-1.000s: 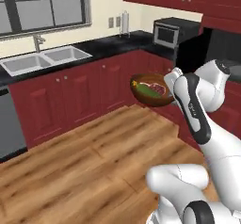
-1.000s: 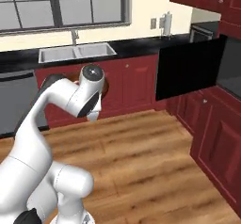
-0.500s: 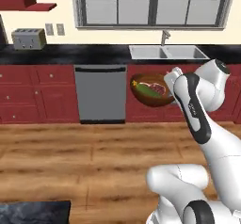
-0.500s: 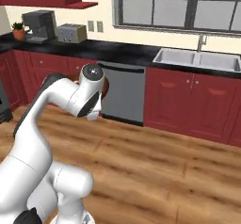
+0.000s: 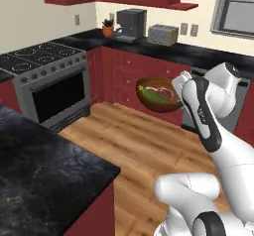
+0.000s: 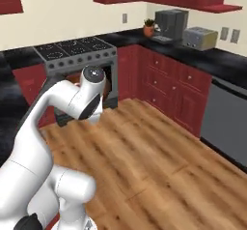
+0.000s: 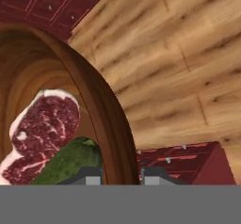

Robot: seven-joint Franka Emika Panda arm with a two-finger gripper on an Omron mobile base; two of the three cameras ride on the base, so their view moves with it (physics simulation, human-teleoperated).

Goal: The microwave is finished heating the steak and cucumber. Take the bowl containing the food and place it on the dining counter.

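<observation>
My gripper (image 5: 175,88) is shut on the right rim of the brown bowl (image 5: 153,102) and holds it in the air over the wooden floor. The steak (image 5: 167,91) and the green cucumber (image 5: 156,96) lie inside it. In the hand view the bowl's rim (image 7: 109,117) runs down between the two fingertips of my gripper (image 7: 121,176), with the steak (image 7: 43,128) and the cucumber (image 7: 71,164) to its left. The dining counter (image 5: 44,173), a black marbled slab, fills the lower left of the left base view, well below and left of the bowl. The microwave is out of view.
A stove with an oven (image 5: 49,84) stands at the left, beyond the dining counter. Red cabinets under a black worktop carry a coffee machine (image 5: 131,24), a toaster (image 5: 163,33) and a potted plant (image 5: 108,29). A grey dishwasher (image 6: 224,122) is at the right. Wooden floor (image 5: 134,146) lies between.
The whole scene has swung: sink and window have given way to the stove corner and the dining counter, so the base has turned. The bowl stays in the shut gripper at the same height.
</observation>
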